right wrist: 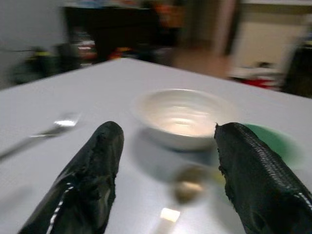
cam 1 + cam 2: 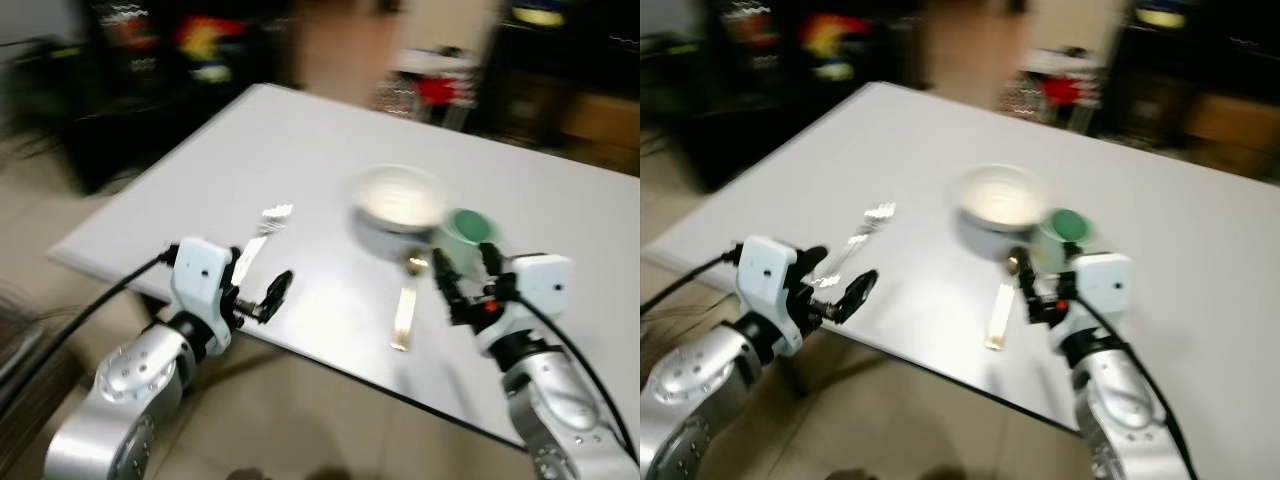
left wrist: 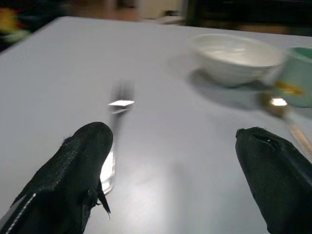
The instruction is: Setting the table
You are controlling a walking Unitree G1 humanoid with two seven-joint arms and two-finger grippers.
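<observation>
Looking at the fork (image 2: 262, 238) lying flat at roughly 9 o'clock from the bowl (image 2: 400, 197), I'd guess it's light, stiff and slippery, so the left gripper (image 2: 262, 290), fingers spread and empty like the right gripper (image 2: 465, 268), should pinch mid-handle.

Bright, even indoor light; heavy motion blur, background darkest.

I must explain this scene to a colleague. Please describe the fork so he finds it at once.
On the white table, look left of the white bowl, toward the near edge. The fork lies flat just ahead of the left tool. It is silver, unlike the golden spoon by the green cup.
</observation>
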